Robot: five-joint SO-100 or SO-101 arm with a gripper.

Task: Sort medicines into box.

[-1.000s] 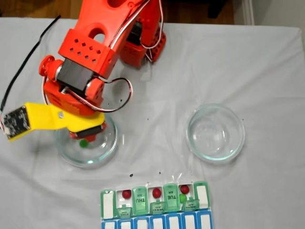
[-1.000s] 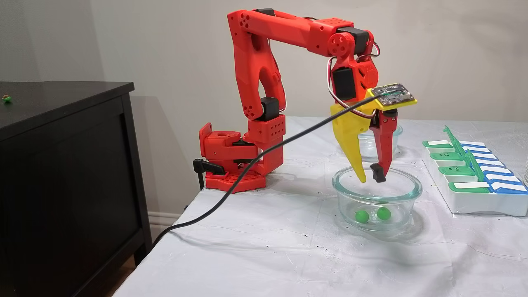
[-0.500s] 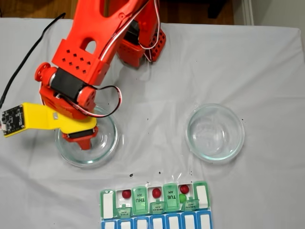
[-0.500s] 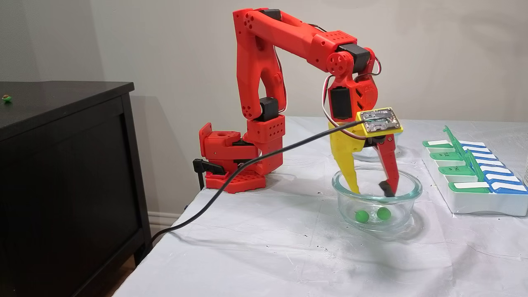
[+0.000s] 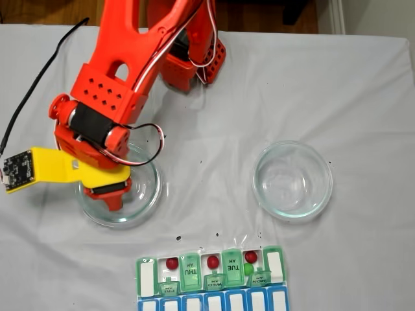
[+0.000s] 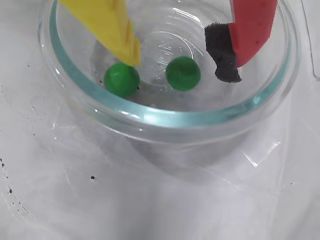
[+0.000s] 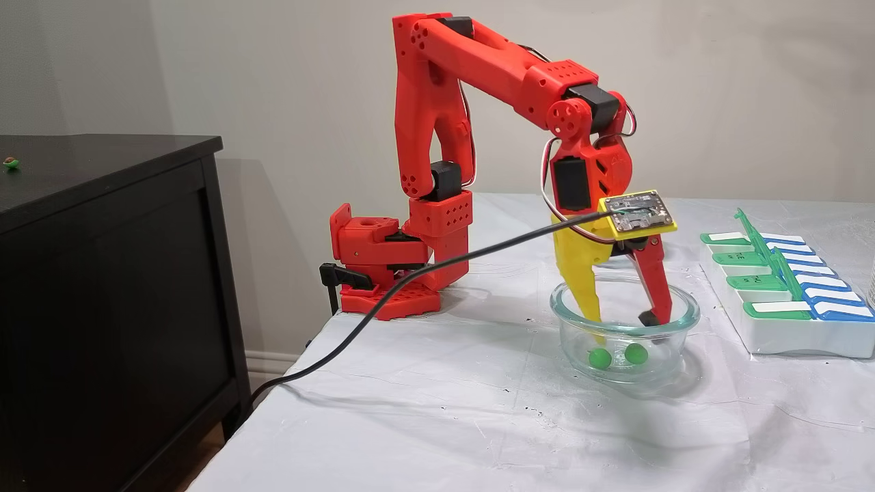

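Note:
Two green medicines lie on the bottom of a clear glass dish, seen from the side as green balls. My gripper is open and lowered inside the dish. Its yellow finger touches or nearly touches the left ball, and the red finger with a black pad stands right of the other. From above, the gripper covers the balls. The box sits at the front edge with lids up, holding three red medicines and one green medicine.
A second glass dish stands to the right in the fixed view from above. The arm base is at the back. In the side fixed view, a black cable runs off the table's left edge beside a dark cabinet, and the box lies right.
The gripper has come down from above the dish rim to inside the dish, still open. Both green balls lie where they were.

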